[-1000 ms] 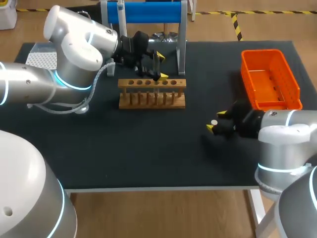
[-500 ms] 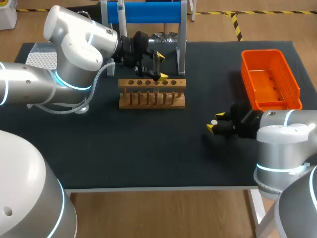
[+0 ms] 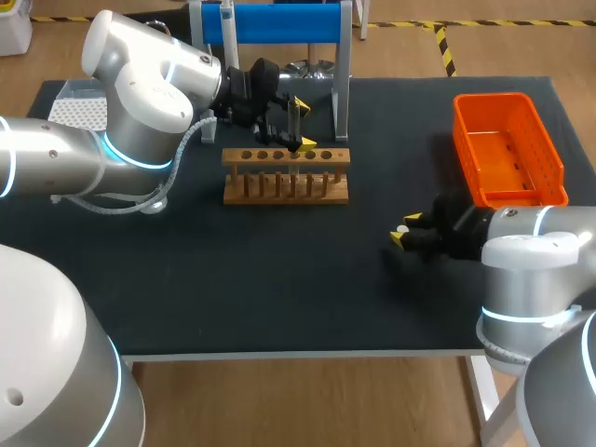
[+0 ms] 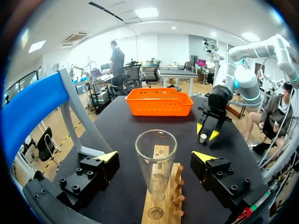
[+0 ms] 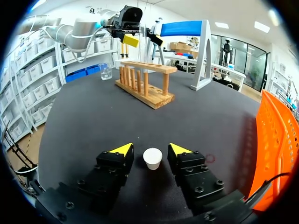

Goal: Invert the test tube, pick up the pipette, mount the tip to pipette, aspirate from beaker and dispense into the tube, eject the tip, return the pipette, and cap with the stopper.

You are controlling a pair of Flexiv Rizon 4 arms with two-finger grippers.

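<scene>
Head view shows the left arm reaching in over the back of the dark surface, its left gripper poised over the wooden test tube rack, just in front of the blue pipette stand. From the left wrist view, the glass test tube stands upright in a hole of the rack, mouth up; the fingers are spread wide on either side of it, with a clear gap to the glass on both sides.

The right gripper sits low over the surface near the front right, just short of the orange basket. In the right wrist view the small white stopper rests on the surface between its fingers, which are apart (a strip of dark surface shows on each side of the stopper, so neither finger touches it). A small glass beaker stands beyond the far end of the rack, well apart from the stopper
</scene>
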